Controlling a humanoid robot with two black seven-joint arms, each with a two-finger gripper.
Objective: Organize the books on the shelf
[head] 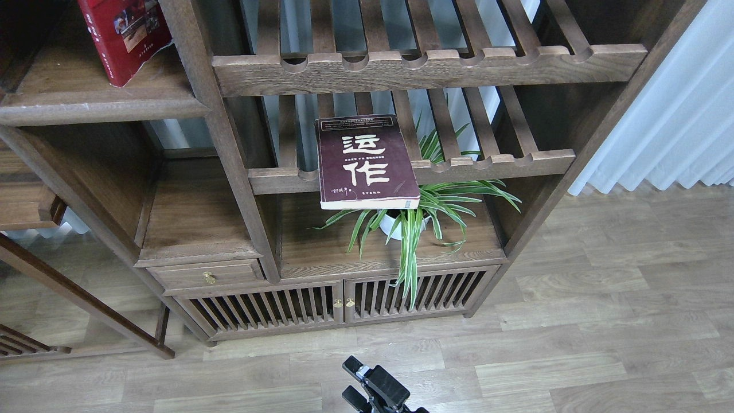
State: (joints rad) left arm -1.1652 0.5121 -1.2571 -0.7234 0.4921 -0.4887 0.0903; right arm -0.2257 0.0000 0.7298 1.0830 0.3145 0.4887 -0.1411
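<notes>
Large dark-brown bookcase filling the upper frame, backed by pale curtain at right, standing on wood-plank floor. Solid flat shelf at upper left, thick rounded front edge toward the viewer. Two slatted racks with notched front rails in the middle bay, upper rack above lower rack.

Maroon book with large white characters lying face up on the lower rack, near edge overhanging the front rail above a potted plant. Red book with cover photo leaning on the solid shelf, top cut off by the frame. Pale third book not in view.

One hand at bottom centre, low over the floor, well apart from both books; dark and seen end-on, nothing between its fingers, opening not possible to tell. Which arm unclear; the other hand out of frame.

Likely step in hand: the out-of-frame hand working at the solid shelf, by the red book. Maroon book best taken by the overhanging near edge, fingers above and below the cover, clear of the leaves beneath. Lift before drawing back, to avoid catching the notched rail. Then carried left past the upright post and set beside the red book without toppling it.
</notes>
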